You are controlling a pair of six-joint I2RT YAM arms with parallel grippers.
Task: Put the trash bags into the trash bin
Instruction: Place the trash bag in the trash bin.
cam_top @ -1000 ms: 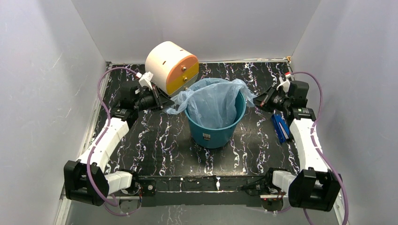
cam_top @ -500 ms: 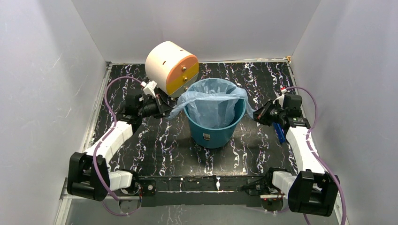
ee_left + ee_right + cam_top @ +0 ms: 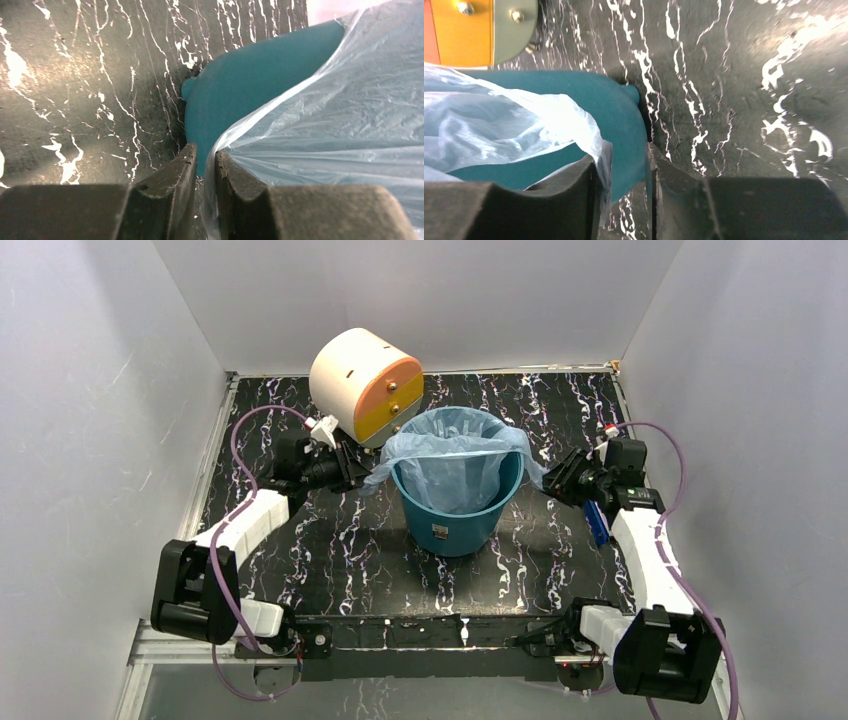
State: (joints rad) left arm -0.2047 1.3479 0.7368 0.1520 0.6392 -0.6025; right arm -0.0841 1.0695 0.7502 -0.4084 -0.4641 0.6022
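Note:
The teal trash bin [image 3: 455, 525] stands mid-table with the pale blue trash bag [image 3: 455, 465] lining it, the bag's edges folded out over the rim on both sides. My left gripper [image 3: 362, 468] is at the bin's left side. In the left wrist view its jaws [image 3: 205, 155] stand slightly apart, and the bag's edge [image 3: 340, 110] runs into the gap against the right finger, beside the bin wall [image 3: 240, 85]. My right gripper [image 3: 553, 477] is at the bin's right side, open [image 3: 624, 160], with the bag's hem [image 3: 499, 125] lying by the left finger over the bin [image 3: 609, 105].
A cream and orange drum-shaped box [image 3: 365, 385] lies just behind the bin on the left. A small dark blue flat object [image 3: 596, 523] rests under my right forearm. Grey walls close in the table on three sides.
Both grippers moved down at the bin's sides, drawing the bag's edges over the rim. Both sets of jaws have parted from shut.

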